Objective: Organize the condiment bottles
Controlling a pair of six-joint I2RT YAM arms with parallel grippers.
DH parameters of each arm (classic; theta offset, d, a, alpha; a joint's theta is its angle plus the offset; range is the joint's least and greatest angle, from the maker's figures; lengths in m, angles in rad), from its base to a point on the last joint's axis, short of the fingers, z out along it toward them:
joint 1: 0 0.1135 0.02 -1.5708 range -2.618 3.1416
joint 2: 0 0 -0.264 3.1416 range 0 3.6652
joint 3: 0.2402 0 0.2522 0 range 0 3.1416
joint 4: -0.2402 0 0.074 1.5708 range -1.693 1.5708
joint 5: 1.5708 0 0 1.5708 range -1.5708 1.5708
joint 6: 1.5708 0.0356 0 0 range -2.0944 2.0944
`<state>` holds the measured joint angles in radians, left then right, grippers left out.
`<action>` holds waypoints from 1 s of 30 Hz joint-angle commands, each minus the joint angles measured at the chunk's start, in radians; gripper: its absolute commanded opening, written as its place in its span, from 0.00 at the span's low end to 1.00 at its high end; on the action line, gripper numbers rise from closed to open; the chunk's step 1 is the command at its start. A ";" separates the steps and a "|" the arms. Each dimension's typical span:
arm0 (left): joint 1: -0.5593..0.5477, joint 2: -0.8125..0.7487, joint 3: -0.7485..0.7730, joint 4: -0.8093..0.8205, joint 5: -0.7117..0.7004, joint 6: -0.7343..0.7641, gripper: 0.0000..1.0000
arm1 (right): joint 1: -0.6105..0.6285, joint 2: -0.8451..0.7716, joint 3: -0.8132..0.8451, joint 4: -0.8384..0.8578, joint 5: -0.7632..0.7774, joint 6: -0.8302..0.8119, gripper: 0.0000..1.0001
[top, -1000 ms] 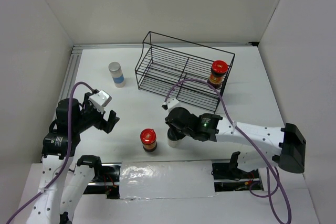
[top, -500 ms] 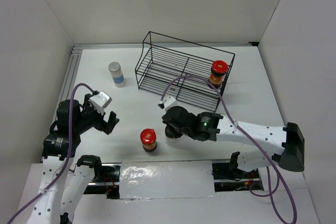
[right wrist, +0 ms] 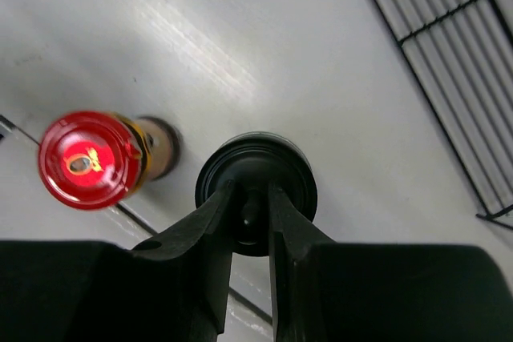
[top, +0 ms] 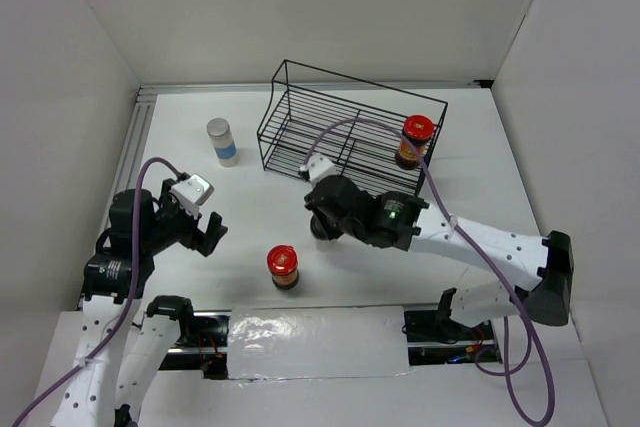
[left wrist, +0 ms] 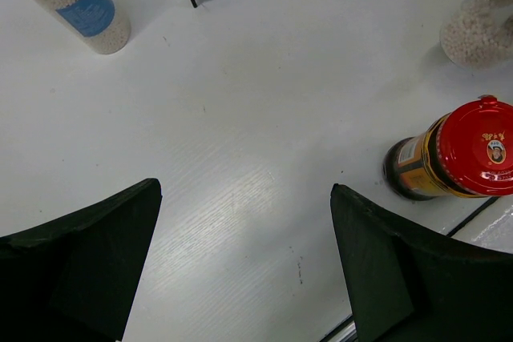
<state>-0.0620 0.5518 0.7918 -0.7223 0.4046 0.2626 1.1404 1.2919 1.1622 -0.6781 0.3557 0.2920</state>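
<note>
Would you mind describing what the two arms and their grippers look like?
Both have white links and black joints: the left arm and the right arm. A purple cable loops along each. The left gripper and right gripper have black, wedge-shaped fingers. A small green light glows on the right arm.

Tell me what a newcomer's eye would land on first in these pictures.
The bright red lids stand out. One red-lidded jar stands in the right end of the black wire rack, and a second red-lidded jar stands on the table near the front edge. Between them, the right gripper is pinched shut on the top of the black-capped jar.
</note>
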 commanded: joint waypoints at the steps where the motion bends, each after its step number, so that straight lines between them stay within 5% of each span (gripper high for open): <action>1: 0.004 0.007 0.000 0.017 0.007 0.007 0.99 | -0.036 0.017 0.181 -0.004 0.012 -0.073 0.00; 13: 0.004 0.003 -0.022 0.015 0.007 0.006 0.99 | -0.258 0.173 0.592 -0.009 -0.119 -0.254 0.00; 30: 0.004 -0.004 -0.077 0.035 0.008 -0.002 0.99 | -0.491 0.446 0.864 0.035 -0.187 -0.268 0.00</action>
<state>-0.0620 0.5537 0.7181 -0.7250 0.4046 0.2600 0.6689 1.7222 1.9472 -0.7120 0.1856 0.0311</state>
